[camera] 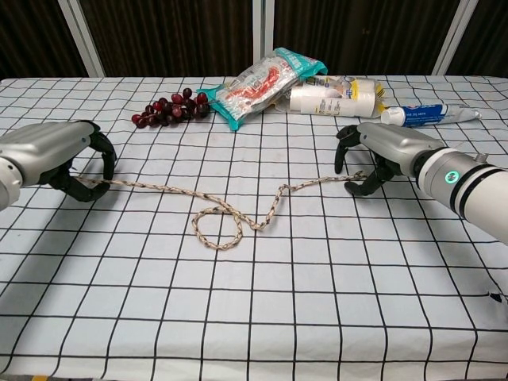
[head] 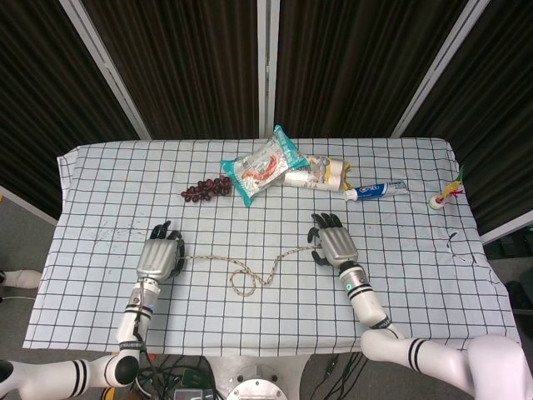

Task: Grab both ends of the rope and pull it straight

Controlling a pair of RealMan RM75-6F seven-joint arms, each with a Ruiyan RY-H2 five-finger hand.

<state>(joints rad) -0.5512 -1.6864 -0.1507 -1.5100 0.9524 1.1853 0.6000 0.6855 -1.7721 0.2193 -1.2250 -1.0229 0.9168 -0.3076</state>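
Rope (camera: 218, 216): lies slack across the checked surface (camera: 262, 317) between your two hands, with a loop and a kink near its middle.

Left hand (camera: 59, 155): fingers (camera: 104, 160) curled around the rope's left end; it appears held.

Right hand (camera: 381, 151): fingers (camera: 355, 184) curled over the right end, tips close on it. You cannot tell from either view whether the rope is truly pinched (the end sits right at the fingertips).

Risks: pull apart before that pinch is sure and the right end likely slips free. Pull fast and the middle loop may cinch into a knot.

Nearby: grapes (camera: 168, 109), snack bag (camera: 266, 83), toothpaste tube (camera: 429, 113), well clear of the rope.
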